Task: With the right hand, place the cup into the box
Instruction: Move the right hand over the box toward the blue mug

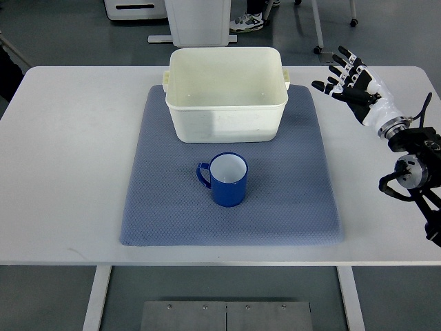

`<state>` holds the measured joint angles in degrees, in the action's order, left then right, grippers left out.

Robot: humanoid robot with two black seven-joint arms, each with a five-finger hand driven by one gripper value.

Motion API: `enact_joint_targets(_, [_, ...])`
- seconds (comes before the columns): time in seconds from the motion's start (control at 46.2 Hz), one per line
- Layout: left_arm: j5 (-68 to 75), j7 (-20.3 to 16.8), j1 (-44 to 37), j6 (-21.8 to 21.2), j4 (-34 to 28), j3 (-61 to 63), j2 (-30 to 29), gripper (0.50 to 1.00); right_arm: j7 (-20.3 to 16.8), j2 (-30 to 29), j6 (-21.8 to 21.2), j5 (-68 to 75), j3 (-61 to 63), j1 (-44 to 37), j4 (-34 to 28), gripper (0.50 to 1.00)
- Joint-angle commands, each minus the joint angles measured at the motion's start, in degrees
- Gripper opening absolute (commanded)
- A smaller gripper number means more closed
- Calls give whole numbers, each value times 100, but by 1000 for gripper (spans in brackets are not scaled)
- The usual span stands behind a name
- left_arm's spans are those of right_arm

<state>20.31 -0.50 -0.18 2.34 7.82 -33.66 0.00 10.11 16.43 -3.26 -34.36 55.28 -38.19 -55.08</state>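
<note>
A blue cup [227, 179] with a white inside stands upright on the blue-grey mat [289, 207], its handle pointing left. Just behind it sits a cream plastic box [226, 117], open on top with nothing inside. My right hand [348, 77] hovers above the table at the far right, level with the box, well to the right of the cup. Its fingers are spread and hold nothing. My left arm does not show.
The mat lies in the middle of a white table [69, 172]. Beyond the far edge are a white cabinet base, a person's shoe [247, 23] and chair legs on the floor.
</note>
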Motion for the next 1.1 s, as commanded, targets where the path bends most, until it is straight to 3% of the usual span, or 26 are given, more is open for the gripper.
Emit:
enact_joint_targets(0.0, [0,-3,0,4,0,0,0,1000,0,62,-8,0,9,-22,-73,998])
enact_joint_targets(0.412, [0,-3,0,4,0,0,0,1000,-35,203,-105,0,18,-13,-1215,998])
enact_joint_targets(0.78, [8,-3,0,-5,0,0,0,1000,-88,379,-702,-440,-334,31,-2103,998])
enact_joint_targets(1.083, [0,6,0,-5,0,0,0,1000,-70,405,-755,-808,-984,39,-2165,998])
